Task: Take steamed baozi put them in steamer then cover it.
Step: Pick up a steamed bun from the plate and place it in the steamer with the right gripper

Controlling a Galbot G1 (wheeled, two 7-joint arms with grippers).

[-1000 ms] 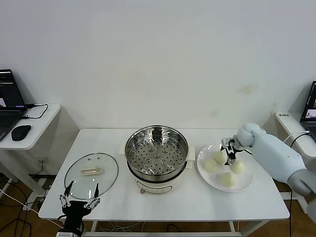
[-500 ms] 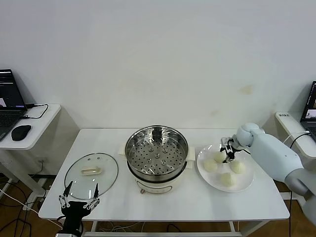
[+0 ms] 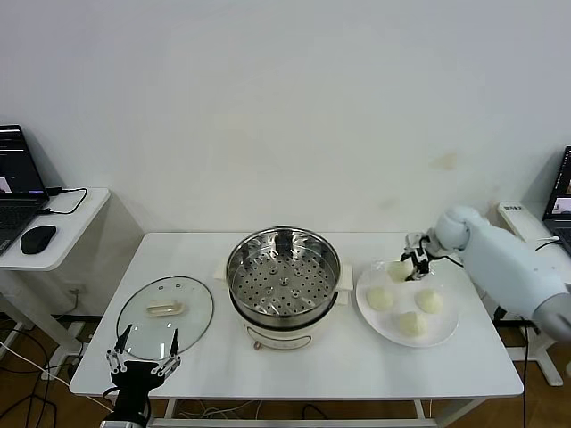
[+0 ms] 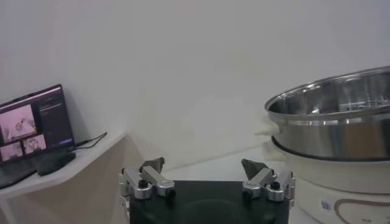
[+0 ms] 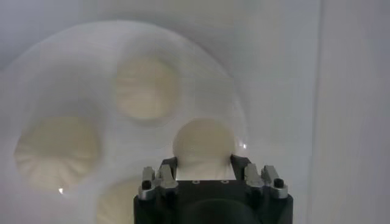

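Note:
My right gripper (image 3: 413, 266) is shut on one cream-white baozi (image 3: 398, 270) and holds it just above the white plate's (image 3: 450, 323) far edge. In the right wrist view the held baozi (image 5: 204, 141) sits between the jaws of the gripper (image 5: 203, 159). Three more baozi (image 3: 380, 298) lie on the plate below (image 5: 148, 88). The steel steamer (image 3: 283, 267) stands mid-table with its perforated tray bare. The glass cover (image 3: 165, 310) lies flat to the steamer's left. My left gripper (image 3: 143, 361) hangs open and empty at the table's front left edge.
A side desk with a laptop and mouse (image 3: 37, 239) stands far left. Another laptop (image 3: 560, 201) is at the far right edge. The left wrist view shows the steamer's side (image 4: 341, 115) close by the left gripper (image 4: 204, 167).
My right gripper closed on the farthest baozi and lifted it a little up and away from the plate. The left arm has not moved.

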